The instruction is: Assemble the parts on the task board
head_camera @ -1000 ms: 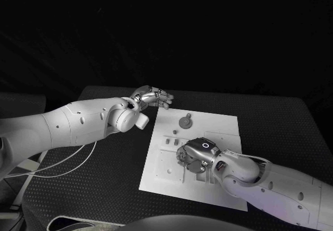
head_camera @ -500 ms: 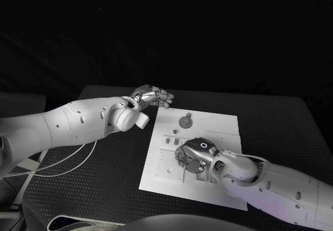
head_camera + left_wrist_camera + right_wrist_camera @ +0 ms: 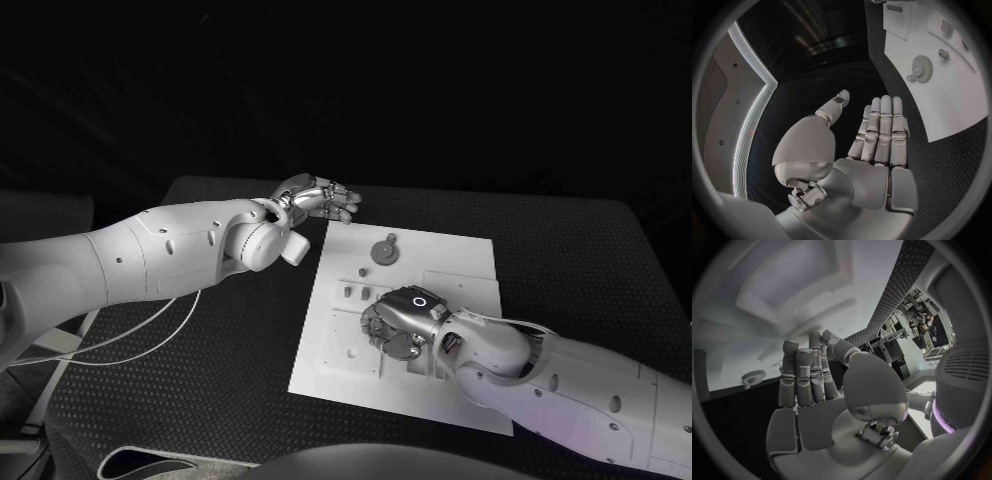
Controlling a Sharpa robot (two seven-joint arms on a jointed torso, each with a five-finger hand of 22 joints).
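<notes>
**A:** What is nearest to us?

**B:** The right hand (image 3: 400,325), low over the middle of the white task board (image 3: 454,265). In the right wrist view its fingers (image 3: 803,375) curl in close to the thumb tip with nothing between them. Whether they touch the board, I cannot tell.

**A:** And the parts?

**B:** Further back on the board lies a small round gear (image 3: 385,252), flat and toothed, apart from both hands. Small pegs and slots sit between it and the right hand, too small to make out well.

**A:** How would the gear handle?

**B:** I judge it light, stiff and smooth, likely to slip. Lying flat, it offers little height, so pinching it across its toothed rim seems the best hold.

**A:** And farthest away?

**B:** The left hand (image 3: 317,199), just off the board's far corner above the black table (image 3: 577,250), fingers straight, holding nothing.
</notes>
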